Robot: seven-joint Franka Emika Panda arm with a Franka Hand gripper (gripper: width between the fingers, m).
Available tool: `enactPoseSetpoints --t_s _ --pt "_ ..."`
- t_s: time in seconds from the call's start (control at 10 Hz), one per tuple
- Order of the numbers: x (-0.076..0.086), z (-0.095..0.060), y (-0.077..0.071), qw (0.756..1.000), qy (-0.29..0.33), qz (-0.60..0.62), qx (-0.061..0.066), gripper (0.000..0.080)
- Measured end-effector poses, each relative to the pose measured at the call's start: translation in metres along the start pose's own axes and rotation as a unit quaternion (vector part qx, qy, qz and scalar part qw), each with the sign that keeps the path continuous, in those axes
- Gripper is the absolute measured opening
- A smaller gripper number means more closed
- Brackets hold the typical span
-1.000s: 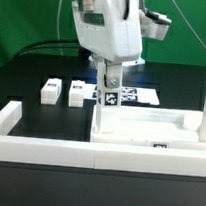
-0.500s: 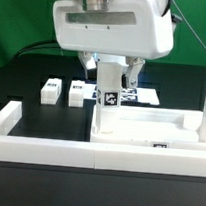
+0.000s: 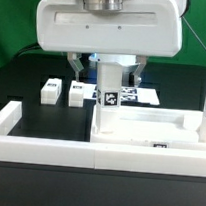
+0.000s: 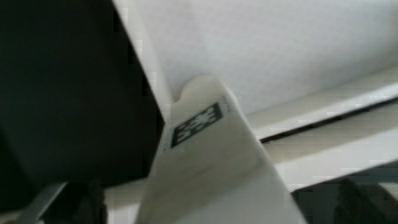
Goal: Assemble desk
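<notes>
Gripper (image 3: 108, 68) spread wide — leg post (image 3: 110, 94) upright in tabletop (image 3: 155, 123).

Exterior view, three successive instants. The wrist housing (image 3: 107, 26) has turned about its upright axis. At first it showed a narrow face at the upper centre of the frame, then a wider one. Now its broad white face spans most of the upper frame and covers more of the green backdrop (image 3: 13, 14). The gripper (image 3: 110, 69) has opened. Its fingers (image 3: 82, 64), at first closed together on the top of the upright leg post (image 3: 110, 94), now stand spread, one toward the exterior view's left of the post and one toward its right, no longer clamping it.
</notes>
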State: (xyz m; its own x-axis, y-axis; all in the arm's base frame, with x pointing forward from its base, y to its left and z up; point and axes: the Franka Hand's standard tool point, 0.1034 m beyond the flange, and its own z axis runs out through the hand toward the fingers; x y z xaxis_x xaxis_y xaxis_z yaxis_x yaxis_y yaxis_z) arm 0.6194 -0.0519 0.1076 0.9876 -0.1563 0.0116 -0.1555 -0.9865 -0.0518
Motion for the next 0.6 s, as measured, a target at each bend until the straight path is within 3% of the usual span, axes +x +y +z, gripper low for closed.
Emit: enactPoseSetpoints --t_s 0.2,0.5,0.6 --pt "0.0015 -0.0007 -0.0078 0.997 0.005 -0.071 -0.009 0.0648" --pt "0.0014 0.001 -0.0078 0.986 0.004 -0.164 -0.01 0.0648" --pt "0.0014 0.001 -0.0083 0.987 0.004 -0.161 -0.01 0.0538"
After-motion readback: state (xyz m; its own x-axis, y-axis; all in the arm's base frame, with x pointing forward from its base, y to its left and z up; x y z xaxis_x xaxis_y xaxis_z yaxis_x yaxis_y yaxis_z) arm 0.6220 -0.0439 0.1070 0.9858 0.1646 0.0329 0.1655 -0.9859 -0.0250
